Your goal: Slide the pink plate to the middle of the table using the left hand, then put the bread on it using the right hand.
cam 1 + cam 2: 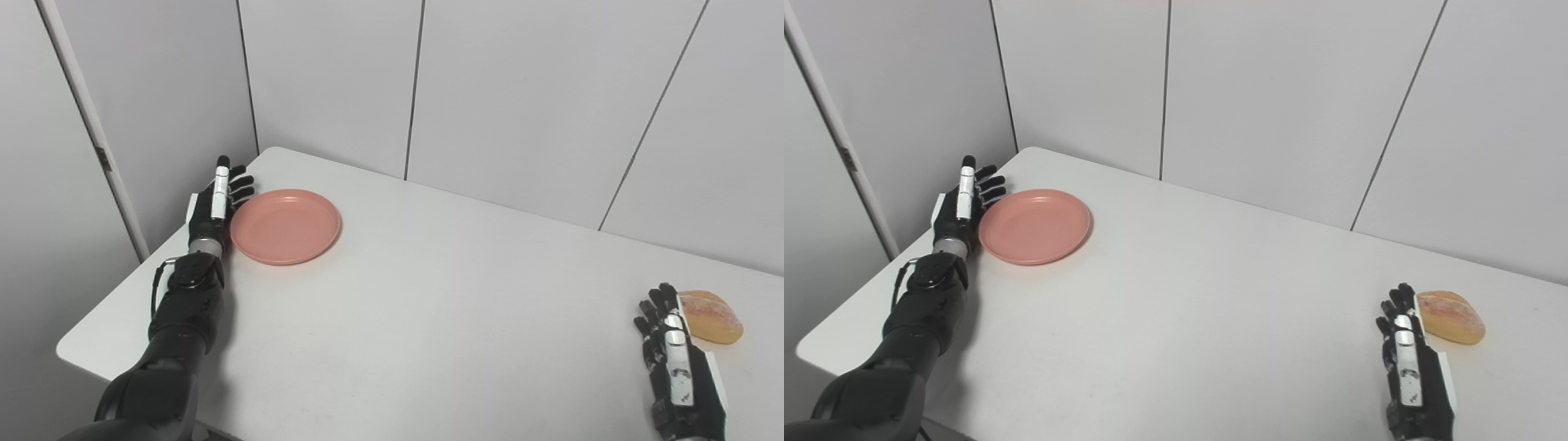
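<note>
Both hands lie open; bread (710, 316) lies lengthwise left-to-right beside right hand (677, 361).

Left hand (211, 205): black fingers and palm, with a long white panel along its back.
Left wrist: short silver-grey ring, then a round black joint housing.
Left cable: thin black loop standing out beside the wrist joint, lower left of the frame.
Left forearm: glossy black, rounded shell.
Right hand (1412, 367): black fingers, white segmented panels on the back, a white strip along its outer edge.
</note>
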Motion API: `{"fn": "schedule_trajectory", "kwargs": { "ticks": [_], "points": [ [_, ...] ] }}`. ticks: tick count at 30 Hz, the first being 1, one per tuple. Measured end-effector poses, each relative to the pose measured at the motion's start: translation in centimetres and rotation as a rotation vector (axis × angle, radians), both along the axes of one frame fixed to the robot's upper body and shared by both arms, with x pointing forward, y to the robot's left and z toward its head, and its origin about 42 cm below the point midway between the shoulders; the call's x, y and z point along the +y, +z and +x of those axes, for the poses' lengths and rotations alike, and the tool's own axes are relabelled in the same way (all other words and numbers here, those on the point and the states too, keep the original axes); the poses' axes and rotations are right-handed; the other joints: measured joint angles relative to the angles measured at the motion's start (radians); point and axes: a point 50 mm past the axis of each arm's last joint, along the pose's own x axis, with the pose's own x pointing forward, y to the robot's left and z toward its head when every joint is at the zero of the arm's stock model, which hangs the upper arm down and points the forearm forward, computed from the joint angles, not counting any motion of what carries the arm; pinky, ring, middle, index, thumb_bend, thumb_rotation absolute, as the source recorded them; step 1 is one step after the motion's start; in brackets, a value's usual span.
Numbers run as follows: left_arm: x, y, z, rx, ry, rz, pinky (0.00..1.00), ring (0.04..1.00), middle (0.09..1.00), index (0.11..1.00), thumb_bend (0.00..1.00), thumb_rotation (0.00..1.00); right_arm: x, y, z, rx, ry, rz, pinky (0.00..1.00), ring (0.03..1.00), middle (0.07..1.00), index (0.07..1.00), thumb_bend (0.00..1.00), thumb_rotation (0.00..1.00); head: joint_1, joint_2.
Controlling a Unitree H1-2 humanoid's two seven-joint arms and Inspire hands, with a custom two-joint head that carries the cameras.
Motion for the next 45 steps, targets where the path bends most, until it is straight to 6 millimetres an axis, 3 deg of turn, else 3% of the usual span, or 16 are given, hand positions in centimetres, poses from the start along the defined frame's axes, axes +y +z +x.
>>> {"fn": "schedule_trajectory", "kwargs": {
  "ticks": [21,45],
  "points": [
    [-2.6,-0.3,1.3,-0.013,-0.058,-0.046,0.81,0.793,0.779,0.757,0.77,1.00,0.0,0.0,-0.1,0.001,-0.018,-0.011,1.00,1.000,1.000,1.000,0.58,0.90,-0.008,0.011],
    [-6.8,-0.8,2.9,-0.042,-0.158,-0.059,0.75,0.759,0.749,0.736,0.77,1.00,0.1,0.0,0.0,0.002,-0.017,-0.014,1.00,1.000,1.000,1.000,0.59,0.91,-0.028,0.018]
  ]
}}
